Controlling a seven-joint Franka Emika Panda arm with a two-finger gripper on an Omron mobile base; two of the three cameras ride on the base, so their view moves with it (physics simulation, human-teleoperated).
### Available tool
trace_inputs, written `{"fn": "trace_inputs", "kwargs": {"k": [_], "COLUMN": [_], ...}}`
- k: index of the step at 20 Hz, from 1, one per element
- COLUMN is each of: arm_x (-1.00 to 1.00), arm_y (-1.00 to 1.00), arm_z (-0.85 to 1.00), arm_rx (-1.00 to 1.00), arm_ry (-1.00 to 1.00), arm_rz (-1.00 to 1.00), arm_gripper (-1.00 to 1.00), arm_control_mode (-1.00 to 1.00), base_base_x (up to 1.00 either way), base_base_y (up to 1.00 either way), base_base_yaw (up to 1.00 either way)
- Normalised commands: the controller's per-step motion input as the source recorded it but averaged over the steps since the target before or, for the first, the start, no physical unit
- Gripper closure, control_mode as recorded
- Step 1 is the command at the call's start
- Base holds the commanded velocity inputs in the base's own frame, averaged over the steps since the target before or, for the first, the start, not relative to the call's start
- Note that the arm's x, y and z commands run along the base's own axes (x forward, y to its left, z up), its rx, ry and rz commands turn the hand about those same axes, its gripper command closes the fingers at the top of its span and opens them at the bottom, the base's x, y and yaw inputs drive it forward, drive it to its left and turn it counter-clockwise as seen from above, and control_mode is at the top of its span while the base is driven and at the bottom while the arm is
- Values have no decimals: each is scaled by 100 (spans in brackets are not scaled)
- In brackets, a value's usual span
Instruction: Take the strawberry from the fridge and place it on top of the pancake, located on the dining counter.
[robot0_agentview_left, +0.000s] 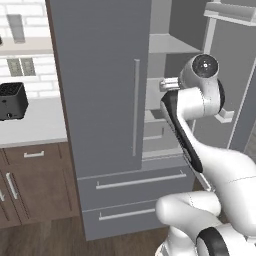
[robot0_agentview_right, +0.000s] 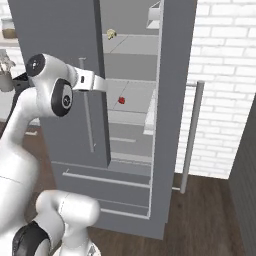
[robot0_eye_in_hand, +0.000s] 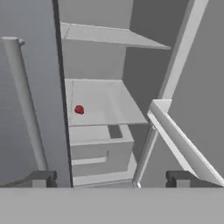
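The strawberry (robot0_eye_in_hand: 79, 109) is a tiny red fruit lying near the left edge of the middle shelf (robot0_eye_in_hand: 103, 103) inside the fridge (robot0_agentview_left: 100, 75). It also shows as a red dot, the strawberry (robot0_agentview_right: 121, 100), in the right base view. The fridge's left door is closed and its right door (robot0_agentview_right: 172, 100) stands open. My gripper (robot0_eye_in_hand: 111, 179) is in front of the opening, well short of the shelf and aimed into it. Its fingertips (robot0_eye_in_hand: 43, 178) stand wide apart with nothing between them. My hand (robot0_agentview_right: 92, 82) is still in front of the closed door's edge. The pancake and the dining counter are out of view.
The closed door's bar handle (robot0_eye_in_hand: 24, 100) runs close on the gripper's left. A door bin (robot0_eye_in_hand: 175, 135) juts in on the right. A small tan item (robot0_agentview_right: 111, 34) sits on the shelf above. A black toaster (robot0_agentview_left: 11, 101) stands on the white counter (robot0_agentview_left: 37, 125) to the fridge's left.
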Motion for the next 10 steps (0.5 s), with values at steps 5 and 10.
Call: {"fn": "trace_inputs", "kwargs": {"k": [5,10], "arm_x": [69,39], "arm_y": [87,65], "arm_z": [12,12], "arm_rx": [8,6], "arm_ry": [-7,11], "arm_rz": [26,10], "arm_gripper": [-100,-100], "arm_control_mode": [-100,-100], "base_base_x": [0,0], "base_base_y": [0,0], "base_base_yaw": [0,0]}}
